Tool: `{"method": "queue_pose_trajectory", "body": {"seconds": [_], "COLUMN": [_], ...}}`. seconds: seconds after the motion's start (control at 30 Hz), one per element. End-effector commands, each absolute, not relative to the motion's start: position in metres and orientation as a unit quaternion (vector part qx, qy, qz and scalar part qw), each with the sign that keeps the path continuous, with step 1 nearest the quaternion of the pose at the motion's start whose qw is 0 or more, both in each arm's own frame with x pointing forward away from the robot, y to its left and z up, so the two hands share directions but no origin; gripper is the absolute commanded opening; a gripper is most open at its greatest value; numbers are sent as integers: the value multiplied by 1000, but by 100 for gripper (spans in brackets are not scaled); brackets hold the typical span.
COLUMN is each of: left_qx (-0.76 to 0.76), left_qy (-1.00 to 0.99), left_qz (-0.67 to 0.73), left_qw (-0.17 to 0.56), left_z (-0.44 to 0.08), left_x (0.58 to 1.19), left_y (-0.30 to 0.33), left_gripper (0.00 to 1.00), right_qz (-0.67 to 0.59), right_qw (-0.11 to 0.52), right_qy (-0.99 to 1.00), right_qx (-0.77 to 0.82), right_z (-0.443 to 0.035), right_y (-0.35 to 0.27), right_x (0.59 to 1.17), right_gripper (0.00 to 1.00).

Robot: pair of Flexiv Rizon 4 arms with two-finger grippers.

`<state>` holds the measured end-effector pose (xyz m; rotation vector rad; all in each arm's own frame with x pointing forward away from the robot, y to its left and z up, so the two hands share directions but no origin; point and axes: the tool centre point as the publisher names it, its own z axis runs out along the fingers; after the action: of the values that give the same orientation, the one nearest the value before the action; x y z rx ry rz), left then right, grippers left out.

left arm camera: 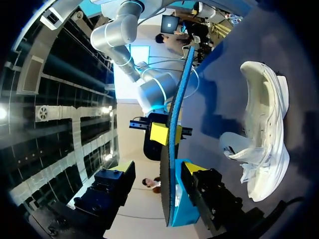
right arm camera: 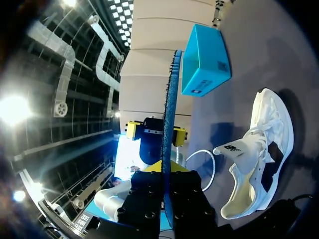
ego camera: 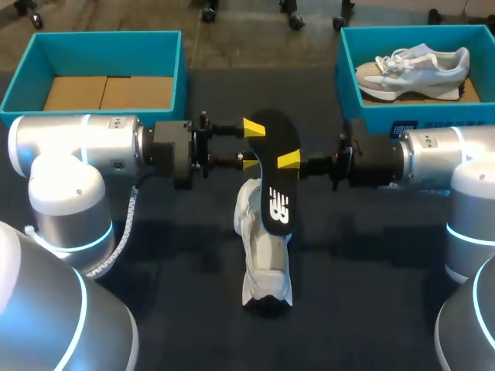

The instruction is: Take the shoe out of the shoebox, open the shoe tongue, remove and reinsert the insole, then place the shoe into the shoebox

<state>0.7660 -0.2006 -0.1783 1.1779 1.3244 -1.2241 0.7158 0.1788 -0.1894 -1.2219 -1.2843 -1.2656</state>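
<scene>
A black insole [ego camera: 277, 178] hangs in the air over the table's middle, with my right gripper [ego camera: 288, 162] shut on its right edge. My left gripper [ego camera: 250, 145] stands open with one finger on either side of the insole's left edge. In the left wrist view the insole [left arm camera: 172, 149] is edge-on between the left gripper's [left arm camera: 158, 169] fingers, with a clear gap on one side. In the right wrist view the right gripper [right arm camera: 167, 174] pinches the insole [right arm camera: 169, 109]. The white shoe [ego camera: 263, 255] lies on the table below, its tongue pulled open [right arm camera: 259, 154].
A teal shoebox [ego camera: 108, 42] with a cardboard bottom stands at the back left. A second teal shoebox [ego camera: 348, 77] at the back right holds another pale shoe [ego camera: 418, 69]. The dark tabletop lies open in front of both arms.
</scene>
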Motion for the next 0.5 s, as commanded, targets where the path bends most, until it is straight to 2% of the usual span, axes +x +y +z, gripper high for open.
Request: {"method": "queue_pose_trajectory", "body": {"seconds": [0.03, 0.17, 0.5], "left_qx": [484, 484, 482], "left_qy": [543, 542, 550], "left_qz": [-500, -497, -478], "left_qw": [471, 474, 486], "left_z": [-179, -180, -184], "left_x": [772, 772, 767], "left_y": [-209, -212, -217], "left_gripper": [52, 46, 39], "right_qz": [-515, -515, -515], "right_qw": [463, 463, 463], "right_qy": [-523, -523, -523], "right_qx": [-498, -498, -498], "right_z": [-190, -190, -190], "right_y": [181, 181, 181], "right_x": [716, 716, 716], "right_gripper": [0, 0, 0]}}
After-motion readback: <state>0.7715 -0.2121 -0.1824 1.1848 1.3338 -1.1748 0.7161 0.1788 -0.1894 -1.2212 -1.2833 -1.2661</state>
